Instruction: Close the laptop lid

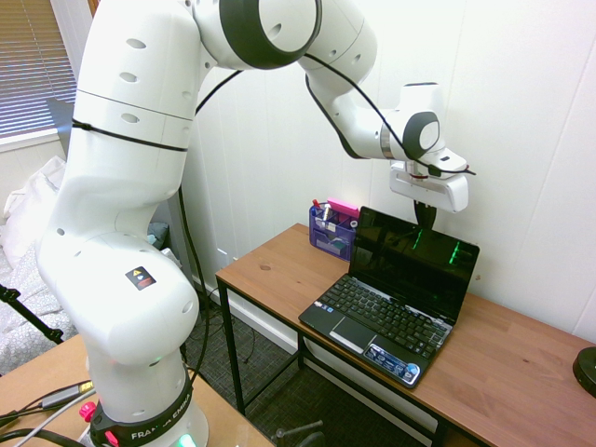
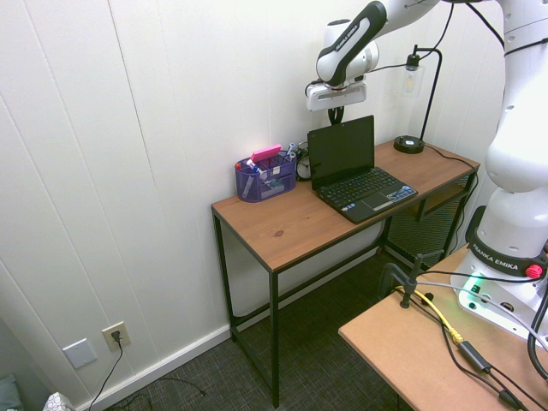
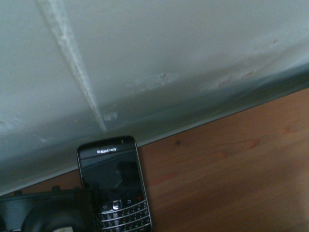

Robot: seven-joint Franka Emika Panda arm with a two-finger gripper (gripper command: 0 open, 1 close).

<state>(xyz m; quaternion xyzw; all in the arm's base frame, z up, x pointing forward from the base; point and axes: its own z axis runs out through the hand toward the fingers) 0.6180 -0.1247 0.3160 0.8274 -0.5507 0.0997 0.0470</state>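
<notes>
First exterior view: white arm point(image 1: 140, 214) fills the left side, arches over the top, comes down right of center. Wood surface point(image 1: 521, 372) runs from center to lower right. Netbook point(image 1: 386, 317) sits open on it, right of center, keyboard toward lower left. Laptop lid point(image 1: 414, 261) is up, tilted, dark glossy screen with green reflections. Purple organizer point(image 1: 332, 233) is just beside the netbook, upper left of it, pink item point(image 1: 344, 208) on top. Gripper point(image 1: 425, 223) is above and behind the lid's top edge, fingers together, nothing visible between them; lower tips hidden by the lid, can't tell if touching. Second exterior view: black lamp point(image 2: 425, 103) stands upper right. Wrist view: BlackBerry phone point(image 3: 116, 183) lies lower left of center, by the pale wall point(image 3: 169, 58).
</notes>
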